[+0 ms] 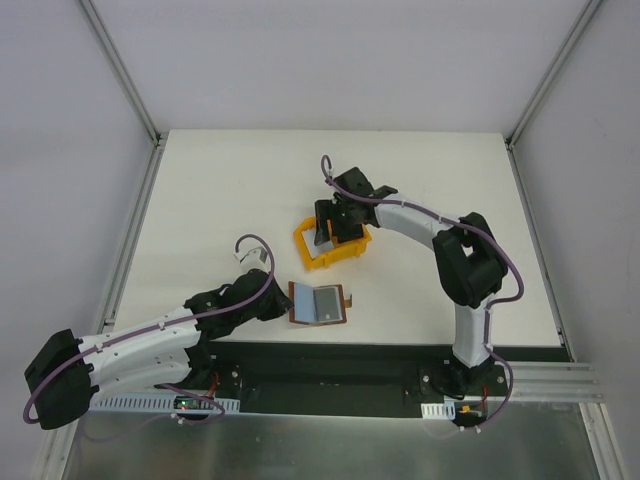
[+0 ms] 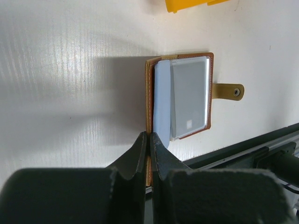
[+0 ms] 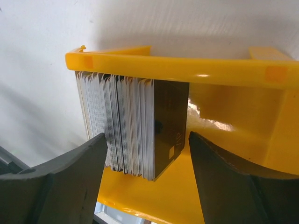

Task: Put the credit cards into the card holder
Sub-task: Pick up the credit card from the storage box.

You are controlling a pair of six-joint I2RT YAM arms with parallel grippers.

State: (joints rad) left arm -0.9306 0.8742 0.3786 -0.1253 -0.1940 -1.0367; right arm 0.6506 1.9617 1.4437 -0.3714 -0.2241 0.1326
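Your card holder lies open, its left cover held up, on the white table, close to the near edge and at about 6 o'clock from the yellow bin, well apart from it. It is a small brown leather fold with pale stitching round the border and grey, slightly glossy sleeves inside. One pale blue-grey leaf is lifted a little along the spine side. Its snap tab sticks out flat at 3 o'clock, showing a round stud at the tip. Your left gripper is at the holder's 9 o'clock edge with its fingers pressed together. A thin brown strip of the cover shows between them, so it is pinching that edge of the holder. The credit cards stand on edge in the bin as a tight pack, pushed up against the wall at 12 o'clock in the right wrist view. Their edges are white to light grey. The front card shows a dark face with a small pale mark near its lower corner. Your right gripper hangs over the bin with its fingers spread wide, one at 9 o'clock and one at 3 o'clock of the pack, gripping nothing.
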